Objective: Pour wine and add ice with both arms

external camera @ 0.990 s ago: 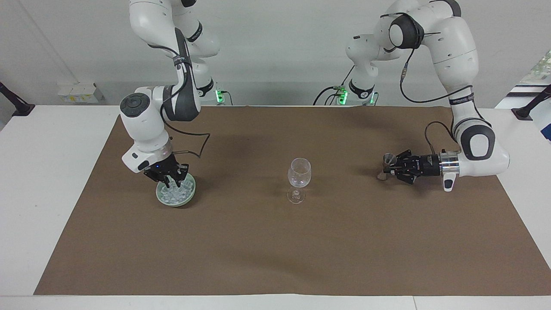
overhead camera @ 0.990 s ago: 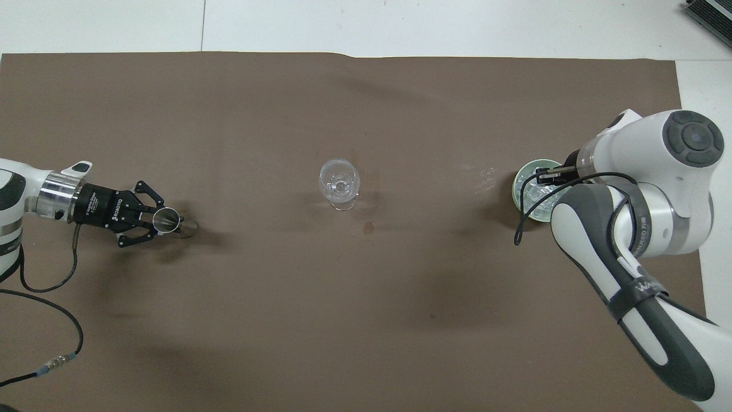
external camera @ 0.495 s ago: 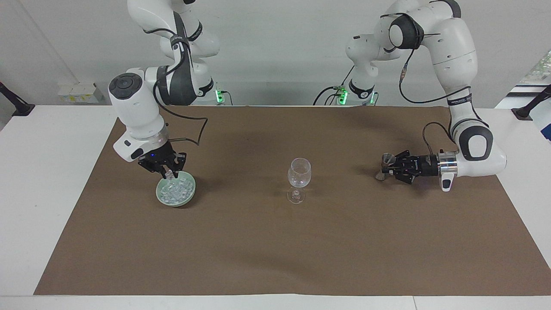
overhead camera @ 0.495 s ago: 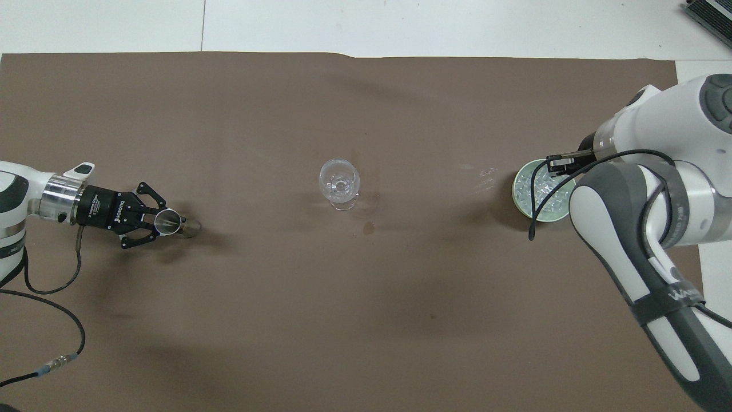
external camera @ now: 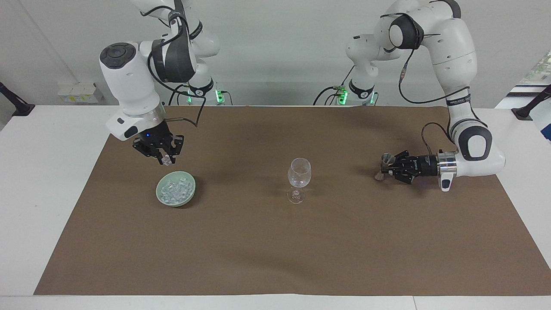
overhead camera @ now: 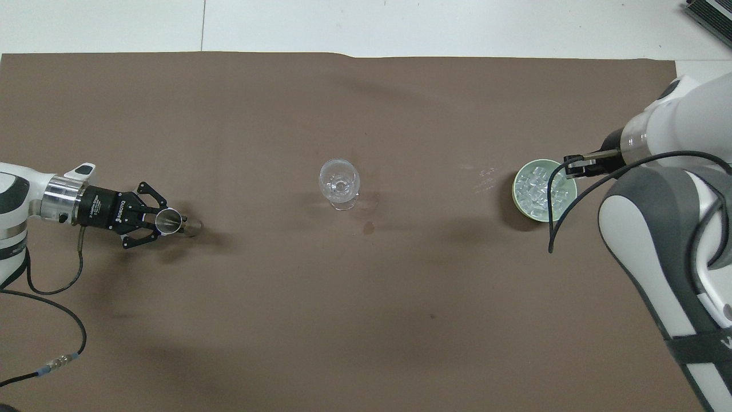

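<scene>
The right hand (external camera: pixel 165 160) hangs in the air over the counter (external camera: pixel 51 181) just above the pale green bowl (external camera: pixel 175 188), its fingers pinched on a small piece of ice (external camera: pixel 165 160). More ice (external camera: pixel 174 190) fills that bowl, which sits on the brown mat (external camera: pixel 275 241) toward the right arm's end. The left hand (external camera: pixel 388 168) lies low and level over the mat toward the left arm's end, clamped on a small metal jigger (external camera: pixel 386 165) standing on the mat; its contents are too small to make out. An upright wine glass (external camera: pixel 298 180) stands between the two, well apart from both.

From overhead, the left hand (overhead camera: pixel 163 222) grips the jigger (overhead camera: pixel 169 222), whose open mouth faces up. The wine glass (overhead camera: pixel 339 183) sits mid-mat with a small dark spot (overhead camera: pixel 369 228) beside it. The right arm covers most of the right hand (overhead camera: pixel 573 165), so the held piece is hidden; only a black tip shows over the rim of the bowl (overhead camera: pixel 519 201), and a cable crosses the ice (overhead camera: pixel 534 187). The arm is cut off at the frame edge.
</scene>
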You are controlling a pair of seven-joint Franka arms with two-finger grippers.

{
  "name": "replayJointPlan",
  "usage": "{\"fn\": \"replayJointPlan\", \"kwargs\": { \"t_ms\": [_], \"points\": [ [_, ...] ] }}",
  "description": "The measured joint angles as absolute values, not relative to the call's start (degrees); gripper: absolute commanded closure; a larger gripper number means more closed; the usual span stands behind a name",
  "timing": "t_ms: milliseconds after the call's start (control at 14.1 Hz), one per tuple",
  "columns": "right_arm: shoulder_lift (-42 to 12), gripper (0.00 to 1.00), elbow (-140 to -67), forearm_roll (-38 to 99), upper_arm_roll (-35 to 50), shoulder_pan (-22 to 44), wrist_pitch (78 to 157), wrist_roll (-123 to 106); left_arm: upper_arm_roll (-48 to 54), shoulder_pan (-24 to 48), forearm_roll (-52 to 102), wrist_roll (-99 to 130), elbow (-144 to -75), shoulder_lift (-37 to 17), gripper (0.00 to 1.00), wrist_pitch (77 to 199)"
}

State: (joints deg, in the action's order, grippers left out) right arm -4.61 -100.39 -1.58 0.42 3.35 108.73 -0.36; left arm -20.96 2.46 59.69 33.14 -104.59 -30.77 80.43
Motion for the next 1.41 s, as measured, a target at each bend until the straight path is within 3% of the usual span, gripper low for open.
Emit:
{"fn": "replayJointPlan", "kwargs": {
  "t_ms": [1061, 1415],
  "points": [
    [0.3, 0.97, -102.1, -1.5, 0.4, 3.3, 104.0, -0.4, -20.9, 2.5, 59.7, 32.7, -103.8, -31.2, 1.00, 82.7],
    [0.4, 0.98, -102.0, -1.5, 2.3, 3.4, 104.0, 1.6, -20.9, 2.5, 59.7, 32.6, -103.8, -31.3, 0.90, 82.7]
  ]
}}
